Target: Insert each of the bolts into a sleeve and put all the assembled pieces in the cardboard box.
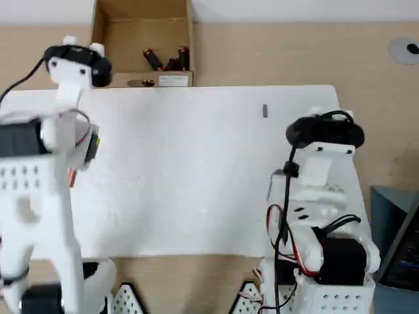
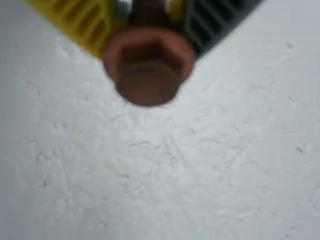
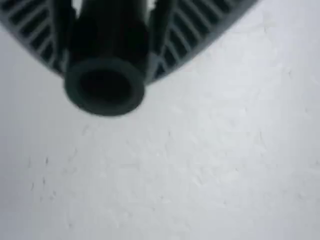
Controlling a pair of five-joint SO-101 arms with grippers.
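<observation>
Above the mat (image 1: 196,183), the left jaws gripped the bolt (image 2: 148,67) behind its head, and the right jaws gripped the sleeve (image 3: 105,86), its mouth free. Both looked light, rigid and slippery, best held mid-body, ends clear.

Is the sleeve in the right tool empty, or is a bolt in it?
Empty: the sleeve shows a dark hollow mouth with nothing in it.

A robotics lab bench, it seems — a wooden desk (image 1: 275,52) with a cable port (image 1: 404,50) in its top, a white mat (image 1: 196,170) laid over it, and a left arm (image 1: 39,190) and right arm (image 1: 321,196) of white plastic — loose wires (image 1: 285,196) showing — mounted at its near edge.
</observation>
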